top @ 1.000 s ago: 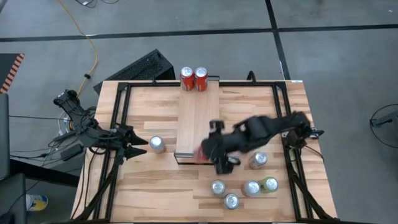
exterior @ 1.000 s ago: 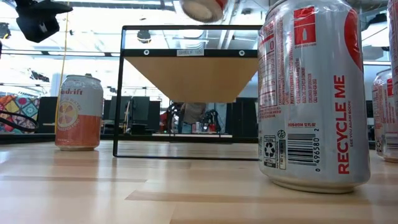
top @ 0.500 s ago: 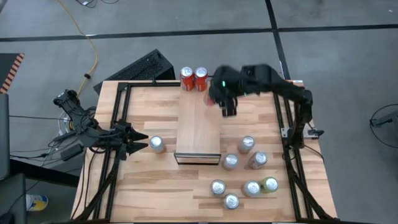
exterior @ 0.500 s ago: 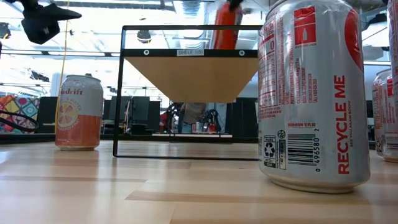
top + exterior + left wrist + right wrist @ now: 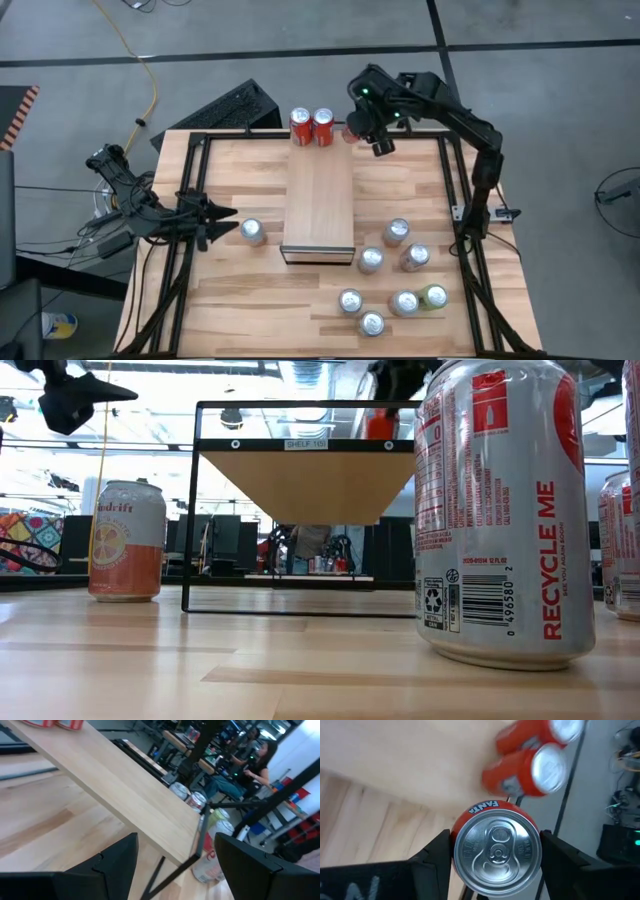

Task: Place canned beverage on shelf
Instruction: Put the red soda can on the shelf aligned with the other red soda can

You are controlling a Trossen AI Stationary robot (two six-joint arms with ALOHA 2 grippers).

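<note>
Now our right gripper (image 5: 362,128), fingers clamped on an orange can (image 5: 496,847), has swung to the shelf's (image 5: 318,205) far end, nearly placed.

Orange Fanta can (image 5: 496,851) with silver top — in the right gripper; two red cans (image 5: 312,127) — on the light-wood shelf (image 5: 318,200).

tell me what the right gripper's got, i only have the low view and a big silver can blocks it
Observer: The right gripper holds an orange Fanta can upright, a finger on each side.
Operator: where is it over the shelf
Observer: At the far end of the shelf, just right of the two red cans standing there.
Operator: left arm in the way
Observer: No, the left gripper waits open at the table's left side beside a silver can.
</note>
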